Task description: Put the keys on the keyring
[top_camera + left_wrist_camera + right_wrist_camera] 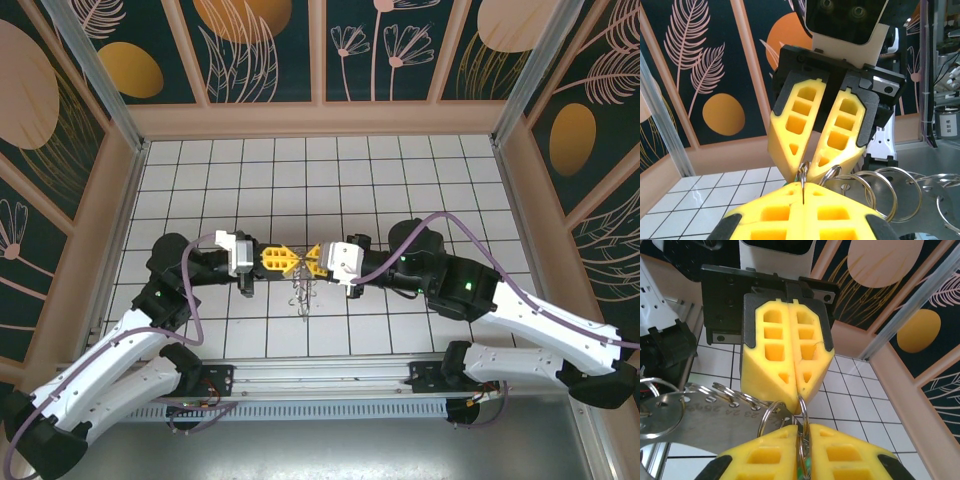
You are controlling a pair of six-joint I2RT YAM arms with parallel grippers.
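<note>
From above, your keys (302, 292) are too small to tell apart; in the left wrist view their metal rings (946, 176) run off at 4 o'clock.

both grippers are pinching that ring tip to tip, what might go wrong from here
1. The left gripper and right gripper hold the thin ring only at their very fingertips, so a small pull apart may let it slip out.
2. The bunch of rings hangs loose below them. If either grip slips, it would likely swing or drop.
3. The two sets of tips almost meet, so a push inward may knock them together.
</note>
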